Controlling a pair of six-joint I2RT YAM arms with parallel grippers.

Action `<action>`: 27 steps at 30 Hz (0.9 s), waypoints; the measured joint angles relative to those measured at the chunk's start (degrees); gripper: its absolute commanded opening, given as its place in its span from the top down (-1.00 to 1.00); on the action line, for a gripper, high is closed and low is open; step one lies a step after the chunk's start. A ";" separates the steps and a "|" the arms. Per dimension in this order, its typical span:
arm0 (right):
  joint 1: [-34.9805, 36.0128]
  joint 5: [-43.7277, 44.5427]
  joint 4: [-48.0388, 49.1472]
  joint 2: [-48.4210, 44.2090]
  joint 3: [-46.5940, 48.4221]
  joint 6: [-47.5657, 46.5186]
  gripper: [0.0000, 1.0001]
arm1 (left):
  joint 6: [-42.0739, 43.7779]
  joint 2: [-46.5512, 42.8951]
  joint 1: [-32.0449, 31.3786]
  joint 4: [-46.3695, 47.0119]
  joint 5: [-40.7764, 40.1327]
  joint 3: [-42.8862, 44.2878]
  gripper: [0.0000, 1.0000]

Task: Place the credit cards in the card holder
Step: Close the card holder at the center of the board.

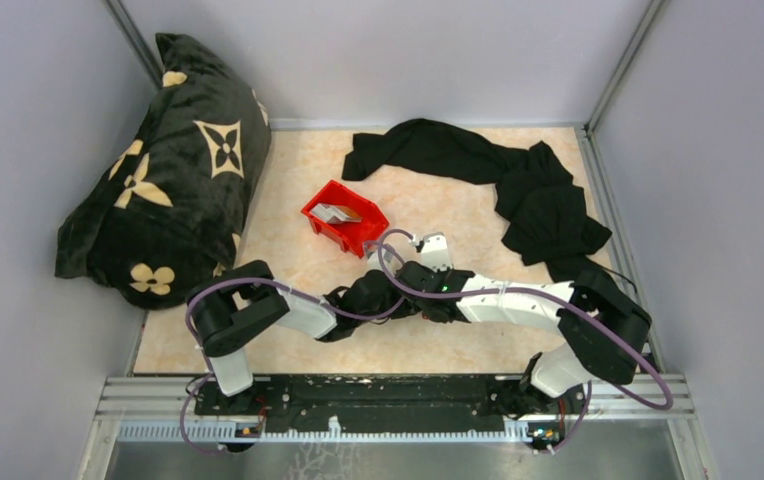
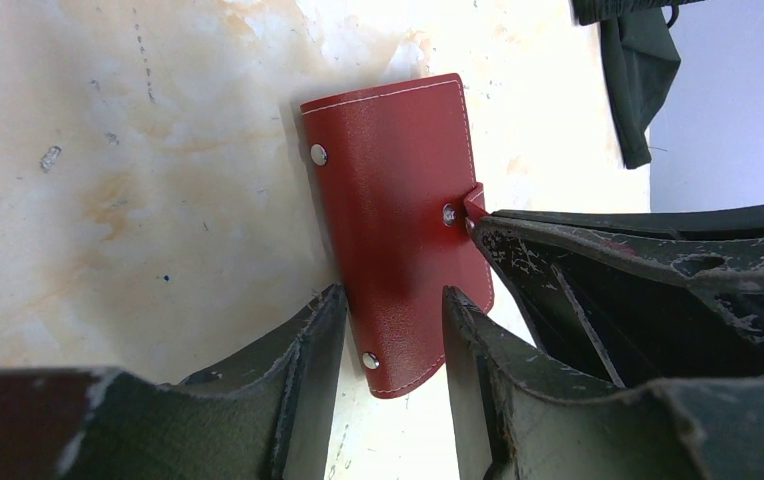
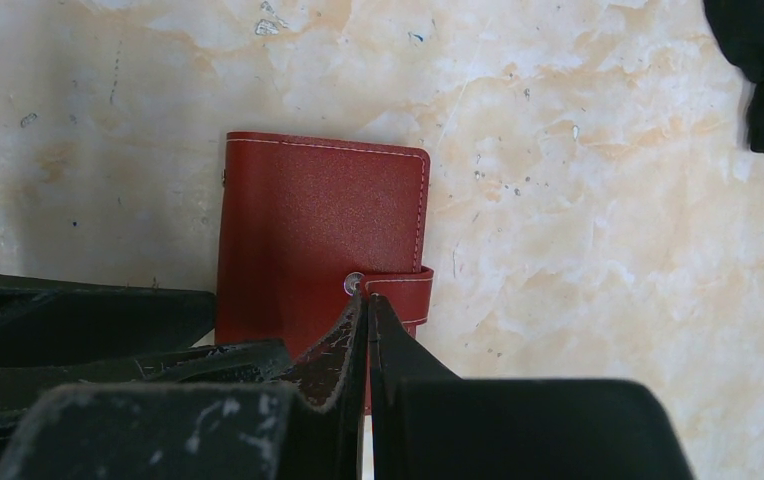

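Card holder [image 2: 393, 220] lies closed and flat on the marbled tabletop [image 1: 288, 250], just ahead of both arm bases. Its strap [image 3: 403, 285] is wrapped round one long edge.

Left end effector [image 2: 390, 295]: jaws roughly half apart, straddling the near end of the holder. One finger sits at a long edge and the other overlaps the red face. I cannot tell whether they press on it or only bracket it.

Right end effector [image 3: 368, 300]: jaws closed tight together, tips right at the strap's metal snap [image 3: 354, 284]. I cannot tell whether any of the strap is pinched between them.

Credit cards [image 1: 336, 212] show as a pale stack inside the red bin [image 1: 358, 235], farther back on the tabletop and apart from the holder. They are too small to count.

A black garment [image 1: 518, 180] is heaped at the far right. A black pillow with cream flowers [image 1: 158, 170] leans in the far left corner.
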 measured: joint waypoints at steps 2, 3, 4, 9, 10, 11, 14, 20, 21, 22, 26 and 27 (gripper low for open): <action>0.00 0.00 0.02 0.00 0.02 -0.02 1.00 | 0.00 0.02 0.00 -0.02 0.09 0.04 0.02; 0.00 0.00 0.04 0.00 0.00 -0.15 1.00 | 0.00 0.02 0.00 -0.02 0.09 0.07 0.01; 0.00 0.00 0.07 0.00 0.02 -0.26 1.00 | 0.00 0.02 0.00 -0.02 0.11 0.07 0.01; -0.11 0.00 0.24 0.07 0.02 -0.98 1.00 | 0.02 0.07 0.00 -0.20 0.20 0.22 0.02; -0.11 -0.02 0.26 0.13 0.02 -1.03 1.00 | 0.02 0.09 0.00 -0.20 0.22 0.24 0.02; -0.20 0.00 0.28 0.24 0.02 -1.07 1.00 | 0.02 0.13 0.00 -0.22 0.26 0.31 0.02; -0.37 -0.04 0.79 0.61 0.04 -1.20 1.00 | 0.02 0.24 0.00 -0.26 0.35 0.44 0.02; -0.44 -0.09 1.40 0.85 0.04 -1.46 1.00 | 0.02 0.26 0.00 -0.26 0.44 0.48 0.02; -0.46 -0.09 1.44 0.85 0.04 -1.49 1.00 | 0.02 0.28 0.00 -0.24 0.44 0.48 0.02; -0.48 -0.09 1.46 0.87 0.04 -1.49 1.00 | 0.02 0.28 0.00 -0.24 0.44 0.48 0.02; -0.48 -0.15 1.64 0.98 0.04 -1.49 1.00 | 0.02 0.31 0.00 -0.24 0.46 0.48 0.02; -0.50 -0.24 1.73 1.05 0.04 -1.49 1.00 | 0.02 0.31 0.00 -0.24 0.46 0.48 0.02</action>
